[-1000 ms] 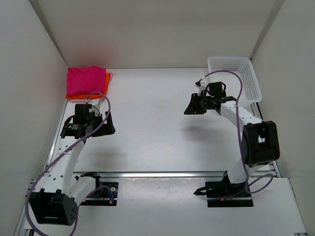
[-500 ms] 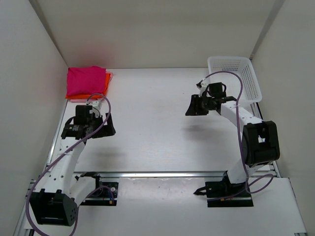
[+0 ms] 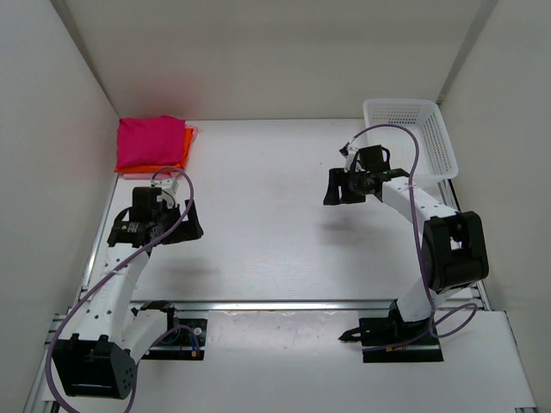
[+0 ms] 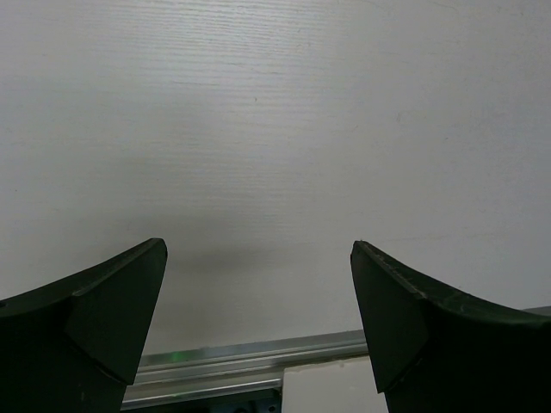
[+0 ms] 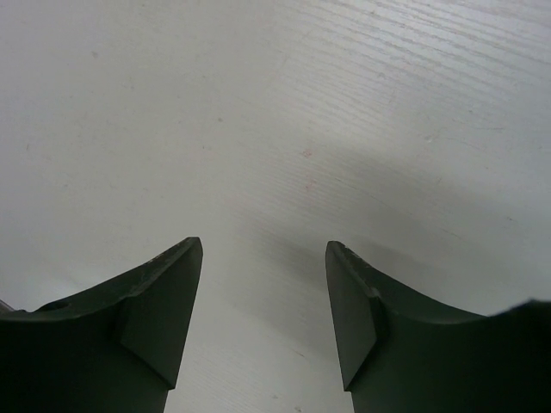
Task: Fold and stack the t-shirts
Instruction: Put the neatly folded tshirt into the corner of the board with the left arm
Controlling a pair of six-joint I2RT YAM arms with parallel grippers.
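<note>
The t-shirts lie folded in a stack at the table's far left corner. The magenta one is on top, with an orange edge showing under it and a pale pink sliver at the back right. My left gripper hangs open over bare table, a little nearer than the stack, holding nothing. My right gripper is open over bare table at the right of centre, with nothing between its fingers.
A white mesh basket stands at the far right, behind the right arm. White walls close in the table on the left, back and right. An aluminium rail runs along the near table edge under the left gripper.
The right gripper's jaws have spread apart, and it has shifted slightly. The left gripper has drawn a little toward the near side. The stack has not moved.
</note>
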